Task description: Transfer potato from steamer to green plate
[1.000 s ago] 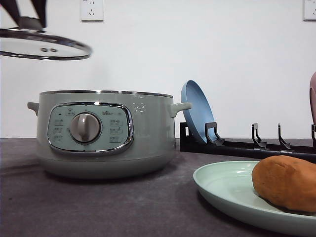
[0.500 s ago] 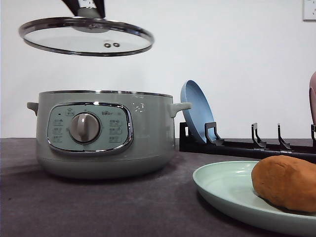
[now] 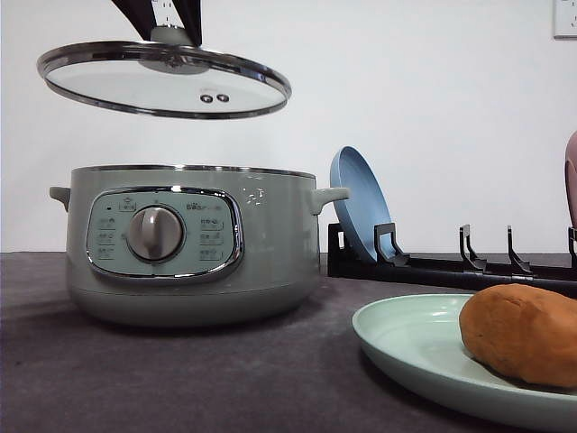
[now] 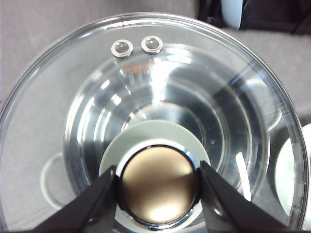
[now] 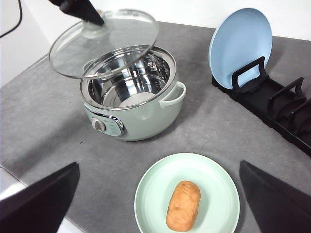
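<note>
Your potato (image 5: 183, 205) already lies on the green plate (image 5: 150, 191), bottom centre; the left gripper (image 4: 158, 182) pinches the glass lid (image 3: 108, 86) knob above the steamer (image 3: 270, 244), tilted, so it could slip; right gripper (image 5: 158, 194) wide open, empty
</note>
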Robot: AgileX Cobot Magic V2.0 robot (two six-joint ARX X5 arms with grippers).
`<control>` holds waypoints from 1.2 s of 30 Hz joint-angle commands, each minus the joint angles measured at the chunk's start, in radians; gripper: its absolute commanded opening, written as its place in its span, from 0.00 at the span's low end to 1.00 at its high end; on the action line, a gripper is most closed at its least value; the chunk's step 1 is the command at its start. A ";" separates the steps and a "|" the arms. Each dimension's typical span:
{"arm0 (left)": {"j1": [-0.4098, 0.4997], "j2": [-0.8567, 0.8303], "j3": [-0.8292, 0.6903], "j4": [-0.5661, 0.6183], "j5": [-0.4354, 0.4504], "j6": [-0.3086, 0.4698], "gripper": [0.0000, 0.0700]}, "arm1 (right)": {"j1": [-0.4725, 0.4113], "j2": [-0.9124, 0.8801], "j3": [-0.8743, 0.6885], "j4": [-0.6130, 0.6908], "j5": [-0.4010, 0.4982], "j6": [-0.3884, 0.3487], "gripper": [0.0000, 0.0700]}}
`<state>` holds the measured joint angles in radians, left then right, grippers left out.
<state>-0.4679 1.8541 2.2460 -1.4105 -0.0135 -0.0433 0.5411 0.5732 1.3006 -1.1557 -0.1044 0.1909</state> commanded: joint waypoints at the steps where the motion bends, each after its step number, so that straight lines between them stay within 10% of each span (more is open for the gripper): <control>1: -0.013 0.013 0.034 0.019 -0.001 0.007 0.00 | 0.005 0.006 0.014 0.010 0.004 0.011 0.95; 36: -0.037 0.155 -0.026 0.045 -0.002 0.013 0.00 | 0.005 0.006 0.014 0.010 0.055 0.015 0.95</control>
<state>-0.4988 1.9868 2.1914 -1.3861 -0.0135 -0.0395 0.5411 0.5732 1.3006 -1.1557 -0.0521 0.1917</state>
